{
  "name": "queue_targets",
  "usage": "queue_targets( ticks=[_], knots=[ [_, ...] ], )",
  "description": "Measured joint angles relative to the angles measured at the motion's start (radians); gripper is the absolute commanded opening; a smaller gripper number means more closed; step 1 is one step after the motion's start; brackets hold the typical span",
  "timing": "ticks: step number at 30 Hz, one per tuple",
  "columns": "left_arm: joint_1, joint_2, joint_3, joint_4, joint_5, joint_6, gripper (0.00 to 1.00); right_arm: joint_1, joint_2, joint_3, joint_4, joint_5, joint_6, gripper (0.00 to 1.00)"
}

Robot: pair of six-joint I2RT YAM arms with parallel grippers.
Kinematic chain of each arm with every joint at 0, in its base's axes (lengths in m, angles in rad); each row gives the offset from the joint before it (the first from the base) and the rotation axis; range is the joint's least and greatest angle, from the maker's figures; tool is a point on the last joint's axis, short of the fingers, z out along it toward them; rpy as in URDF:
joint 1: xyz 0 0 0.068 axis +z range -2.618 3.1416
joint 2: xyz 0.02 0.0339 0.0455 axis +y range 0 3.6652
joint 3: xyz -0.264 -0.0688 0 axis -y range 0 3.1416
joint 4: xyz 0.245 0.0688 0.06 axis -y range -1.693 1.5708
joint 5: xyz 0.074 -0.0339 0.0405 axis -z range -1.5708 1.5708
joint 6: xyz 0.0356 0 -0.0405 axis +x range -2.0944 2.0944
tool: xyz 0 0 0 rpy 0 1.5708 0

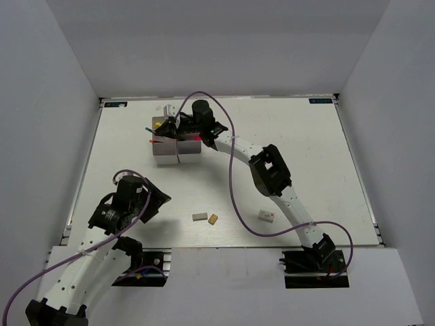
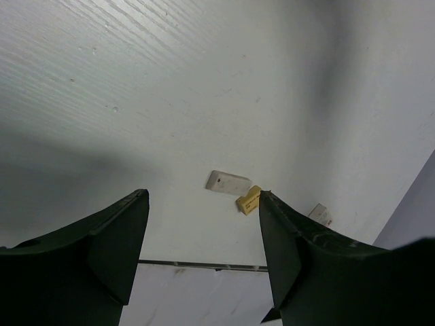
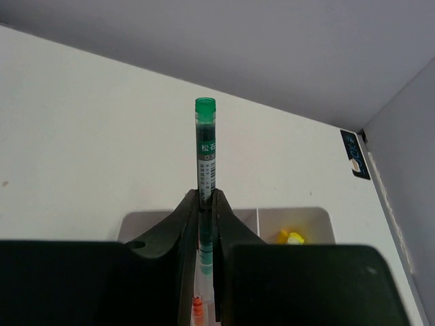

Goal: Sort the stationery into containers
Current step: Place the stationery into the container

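My right gripper is shut on a thin green-capped pen, which stands up between the jaws. In the top view this gripper hangs over the white organiser at the far middle-left of the table. Its compartments show below the jaws, one of them holding a yellow-tipped item. An orange-tipped pen sits under the jaws. My left gripper is open and empty, near the front left. Ahead of it lie a grey eraser, a tan eraser and a white eraser.
In the top view the grey eraser and tan eraser lie together near the front edge, with the white eraser to their right by the right arm. White walls enclose the table on three sides. Purple cables loop along both arms.
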Motion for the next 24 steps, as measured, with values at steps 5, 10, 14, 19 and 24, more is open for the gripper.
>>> queue_targets(
  ticks=[5,10,14,19,24],
  knots=[
    [0.0,0.003,0.006,-0.006,0.01,0.016,0.77,-0.001,0.032,0.001,-0.001,0.044,-0.024,0.5],
    [0.0,0.039,0.009,0.027,0.061,0.077,0.82,-0.003,0.013,-0.054,0.041,0.063,-0.045,0.66],
    [0.0,0.126,0.01,0.097,0.134,0.177,0.82,-0.008,-0.051,-0.164,0.067,0.068,-0.031,0.64],
    [-0.004,0.261,0.066,0.164,0.201,0.345,0.79,-0.029,-0.23,-0.301,0.06,0.076,0.013,0.42],
    [-0.019,0.385,0.145,0.278,0.306,0.524,0.64,-0.09,-0.488,-0.356,-0.048,0.134,0.078,0.0]
  ],
)
